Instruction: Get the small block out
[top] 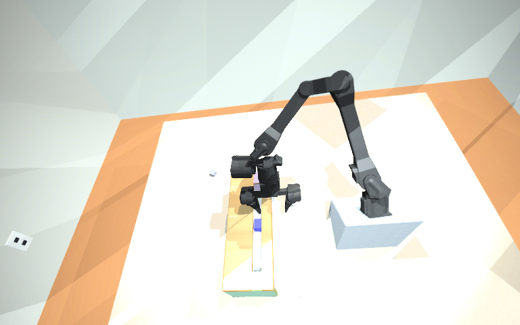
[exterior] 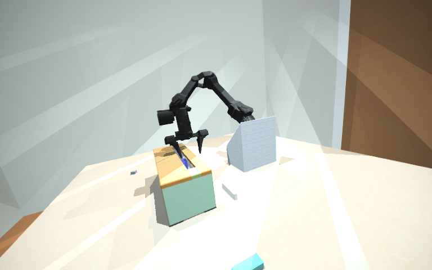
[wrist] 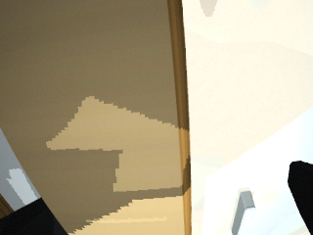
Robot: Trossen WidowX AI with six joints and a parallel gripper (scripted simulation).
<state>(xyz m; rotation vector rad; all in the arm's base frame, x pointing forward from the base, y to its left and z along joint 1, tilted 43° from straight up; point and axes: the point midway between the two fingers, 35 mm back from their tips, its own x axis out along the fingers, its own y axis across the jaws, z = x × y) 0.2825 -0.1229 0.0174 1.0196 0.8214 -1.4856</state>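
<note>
The blue block (top: 257,225) (exterior: 184,163) lies inside the box (top: 239,248) (exterior: 188,200), seen through the long slot in its orange-tan top. It is out of sight in the wrist view. My gripper (top: 273,211) (exterior: 190,154) is wide open and empty, pointing down over the box. One fingertip is at the slot, close to the block on its far side in the top view; whether it is inside the slot I cannot tell. The other finger hangs outside the box's long edge on the arm-base side. The shelf's ends are largely hidden.
The arm's pale grey pedestal (top: 372,235) (exterior: 257,146) stands right of the box. A small grey block (top: 212,172) (exterior: 133,172) lies left of it. A pale bar (exterior: 229,190) lies between box and pedestal. A cyan block (exterior: 248,262) is at the bottom edge of the exterior view.
</note>
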